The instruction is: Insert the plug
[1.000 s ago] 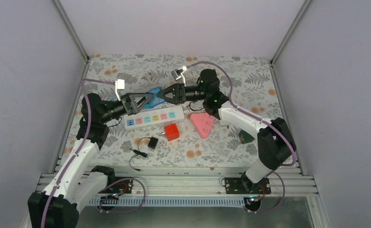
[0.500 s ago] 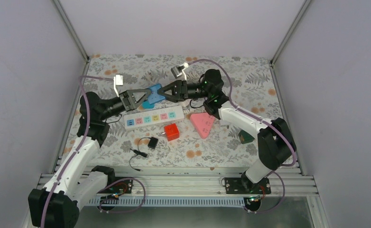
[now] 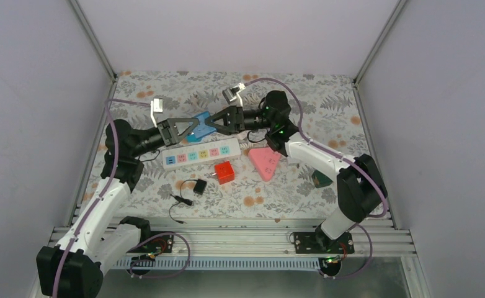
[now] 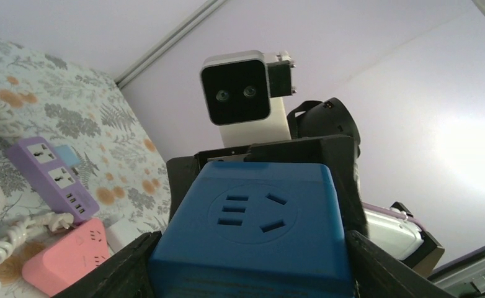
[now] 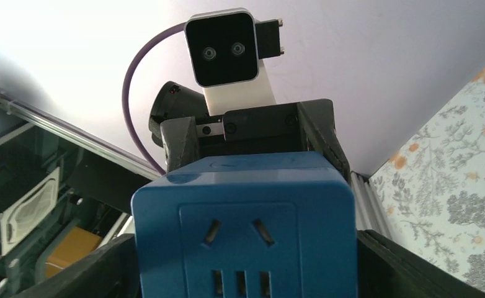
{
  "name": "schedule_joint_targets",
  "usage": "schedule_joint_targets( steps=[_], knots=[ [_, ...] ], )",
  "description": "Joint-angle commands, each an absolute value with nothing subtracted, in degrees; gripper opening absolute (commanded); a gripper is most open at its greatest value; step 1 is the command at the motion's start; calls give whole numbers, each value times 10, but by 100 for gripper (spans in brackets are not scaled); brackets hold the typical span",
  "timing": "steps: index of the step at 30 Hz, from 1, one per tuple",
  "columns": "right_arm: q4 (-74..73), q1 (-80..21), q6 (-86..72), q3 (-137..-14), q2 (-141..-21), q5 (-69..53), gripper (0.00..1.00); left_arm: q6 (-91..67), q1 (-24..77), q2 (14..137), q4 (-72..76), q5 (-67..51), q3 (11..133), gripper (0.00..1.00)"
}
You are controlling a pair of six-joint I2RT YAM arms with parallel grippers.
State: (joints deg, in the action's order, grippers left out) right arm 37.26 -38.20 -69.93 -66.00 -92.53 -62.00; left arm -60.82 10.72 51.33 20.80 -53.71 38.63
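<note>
- Nearest me, on the near side of the white power strip (image 3: pixel 201 153), a black adapter (image 3: pixel 199 186) lay with its thin lead. A red cube (image 3: pixel 224 172) sat just beside the strip's near edge. A pink triangular block (image 3: pixel 265 162) lay off the strip's right end. Neither arm touched any of them.
- The strip itself lay flat with its coloured sockets facing up, and as far as I could see nothing was plugged in.
- Just beyond the strip's far edge, the blue cube adapter (image 3: pixel 201 126) sat between the left gripper (image 3: pixel 189 128) and the right gripper (image 3: pixel 218 121), which met nose to nose.
- In the left wrist view the left fingers (image 4: pixel 125 270) pressed against both sides of the cube, so I read that hand as clenched on it.
- The right fingers (image 5: pixel 386 261) flanked the cube just as closely, but I could not tell whether they pinched it or had let go.
- I judged this a hand-over of the plug between the arms, with insertion not begun. Next, one arm needed sole, firm hold while the other backed straight off. Then the cube's pins had to be turned down over a socket in the strip.
- I never saw the pins, since both wrist views showed only socket faces. The cube's lower part was also cut off at the bottom edge of both.
- A purple strip (image 4: pixel 54 174) showed only in the left wrist view, and I could not place it against the white one.
</note>
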Motion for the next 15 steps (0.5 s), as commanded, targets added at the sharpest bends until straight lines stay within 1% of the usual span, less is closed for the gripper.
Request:
schedule_joint_targets(
  steps=[1,3,4,7,9,12,15],
  knots=[
    [317,-388,-613,-677,-898,-588,88,-616,107,515,208,-527,391,61],
    [261,-388,-548,-685,-885,-569,90,-623,107,518,215,-530,393,60],
    [218,-387,-505,-694,-879,-554,94,-620,107,519,213,-533,396,60],
    [89,-385,-360,-728,-863,-501,96,-545,106,520,159,-541,427,59],
    [-4,-380,-305,-753,-853,-453,98,-468,107,519,100,-525,456,58],
    [-21,-371,-314,-763,-839,-446,100,-340,107,504,67,-464,485,55],
    [-5,-370,-389,-764,-829,-438,100,-222,107,485,129,-378,463,55]
  ],
)
